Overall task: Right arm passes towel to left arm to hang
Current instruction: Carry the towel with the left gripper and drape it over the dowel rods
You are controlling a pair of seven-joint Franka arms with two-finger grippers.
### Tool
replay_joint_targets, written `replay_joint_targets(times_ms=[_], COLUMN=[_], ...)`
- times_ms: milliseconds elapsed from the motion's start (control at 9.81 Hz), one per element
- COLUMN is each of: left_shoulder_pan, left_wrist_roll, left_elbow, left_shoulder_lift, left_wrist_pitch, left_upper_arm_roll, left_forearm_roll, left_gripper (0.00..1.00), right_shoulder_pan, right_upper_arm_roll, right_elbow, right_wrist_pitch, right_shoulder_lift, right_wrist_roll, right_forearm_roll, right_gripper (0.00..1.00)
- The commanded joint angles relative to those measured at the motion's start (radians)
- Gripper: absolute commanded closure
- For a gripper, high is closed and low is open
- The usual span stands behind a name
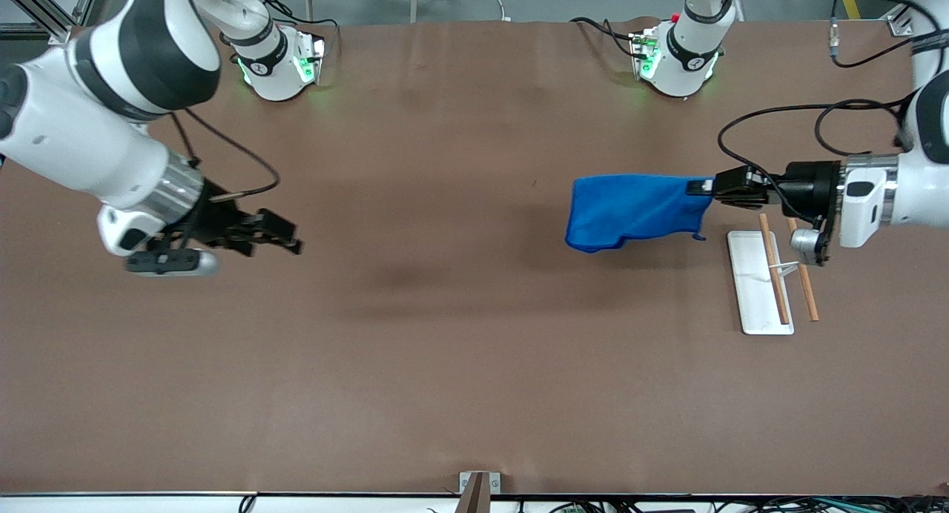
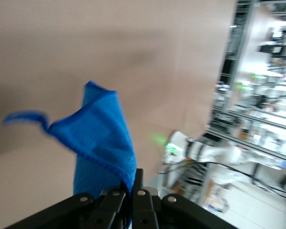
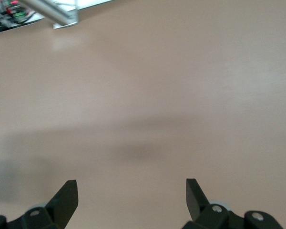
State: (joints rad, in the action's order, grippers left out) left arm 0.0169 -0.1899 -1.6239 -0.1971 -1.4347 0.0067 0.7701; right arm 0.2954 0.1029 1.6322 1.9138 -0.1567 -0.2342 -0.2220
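The bright blue towel [image 1: 630, 210] hangs in the air over the table toward the left arm's end. My left gripper [image 1: 702, 186] is shut on one top corner of it, and the cloth droops away from the fingers. The left wrist view shows the towel [image 2: 101, 143] pinched between my closed fingertips [image 2: 144, 179]. My right gripper [image 1: 291, 240] is open and empty, up over the table toward the right arm's end, well apart from the towel. In the right wrist view its fingers [image 3: 196, 191] stand wide apart over bare table.
A white flat base [image 1: 758, 282] with two thin wooden rods [image 1: 773, 268] stands on the table under my left wrist, nearer the front camera than the towel's held corner. The brown tabletop [image 1: 445, 313] fills the view.
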Motion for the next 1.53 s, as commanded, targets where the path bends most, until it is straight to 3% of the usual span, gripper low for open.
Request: replay_joint_targets(times_ms=[0, 102, 306, 510, 713, 917, 1121, 1223, 1427], left_shoulder_pan=[-0.012, -0.018, -0.031, -0.047, -0.04, -0.048, -0.107, -0.107, -0.098], left_wrist_roll=[0.02, 0.03, 0.101, 0.197, 0.214, 0.216, 0.214, 0.214, 0.164], left_elbow=[0.013, 0.004, -0.075, -0.096, -0.122, -0.177, -0.275, -0.354, -0.425], left_shoulder_lift=[0.043, 0.076, 0.143, 0.185, 0.186, 0.203, 0.249, 0.275, 0.307], left_wrist_pitch=[-0.035, -0.065, -0.172, -0.193, -0.258, -0.349, -0.427, -0.523, -0.556], left_upper_arm_roll=[-0.049, -0.086, -0.135, -0.148, -0.149, -0.139, -0.05, -0.034, 0.011], left_forearm_roll=[-0.232, -0.373, -0.486, -0.649, -0.655, -0.654, -0.646, -0.646, -0.649], left_gripper=[1.0, 1.0, 1.0, 1.0, 1.0, 1.0, 1.0, 1.0, 1.0], right_shoulder_pan=[-0.111, -0.155, -0.202, -0.245, -0.269, -0.309, -0.32, -0.32, -0.306], right_upper_arm_roll=[-0.014, -0.014, -0.014, -0.005, 0.033, 0.023, 0.021, 0.021, 0.023], right_elbow=[0.014, 0.012, -0.001, -0.018, -0.046, -0.122, -0.126, -0.126, -0.167], right_wrist_pitch=[-0.065, -0.099, -0.178, -0.271, -0.333, -0.45, -0.453, -0.452, -0.453], right_shoulder_lift=[0.068, 0.097, 0.149, 0.189, 0.216, 0.218, 0.218, 0.215, 0.209], right_wrist_roll=[-0.014, -0.013, -0.011, 0.012, 0.064, 0.088, 0.107, 0.113, 0.121], right_forearm_roll=[0.12, 0.15, 0.248, 0.248, 0.239, 0.233, 0.234, 0.236, 0.244], right_gripper=[0.0, 0.0, 0.0, 0.0, 0.0, 0.0, 0.0, 0.0, 0.0])
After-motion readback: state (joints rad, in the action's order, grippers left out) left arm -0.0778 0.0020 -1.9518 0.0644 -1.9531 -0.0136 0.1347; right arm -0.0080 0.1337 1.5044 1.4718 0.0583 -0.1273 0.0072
